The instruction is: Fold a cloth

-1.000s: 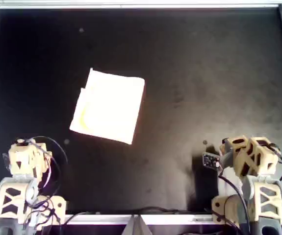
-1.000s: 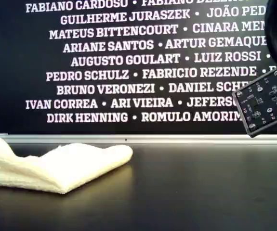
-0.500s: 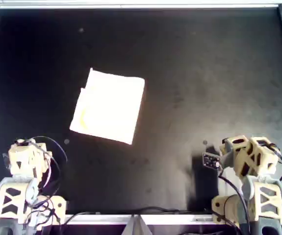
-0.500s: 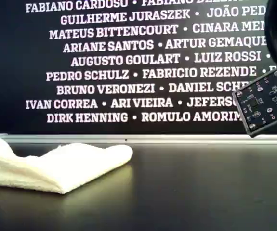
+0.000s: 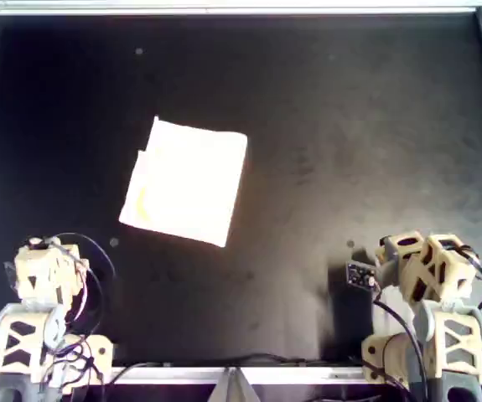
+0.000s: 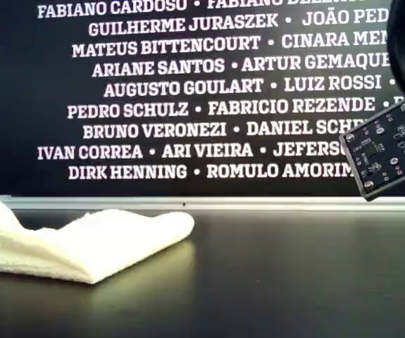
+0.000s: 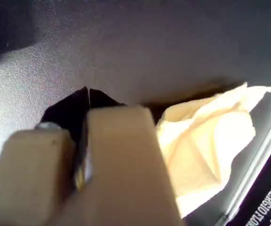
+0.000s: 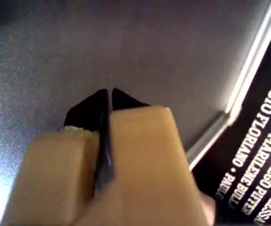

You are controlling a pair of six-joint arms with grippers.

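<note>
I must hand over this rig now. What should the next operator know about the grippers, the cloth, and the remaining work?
My first gripper: shut, empty, above the black surface, apart from the cloth.
My second gripper: shut, empty, no cloth in its view.
Both arms are parked at the overhead view's bottom edge.
The cloth lies on the overhead view's left half, already folded into a layered rectangle; the exterior view shows one corner sticking up.
Done: folding, as it seems.
Left: perhaps flatten that corner, if a neater fold is wanted.

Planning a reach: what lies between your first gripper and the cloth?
Only bare black table: my first gripper and the cloth stand apart in the first wrist view.
</note>
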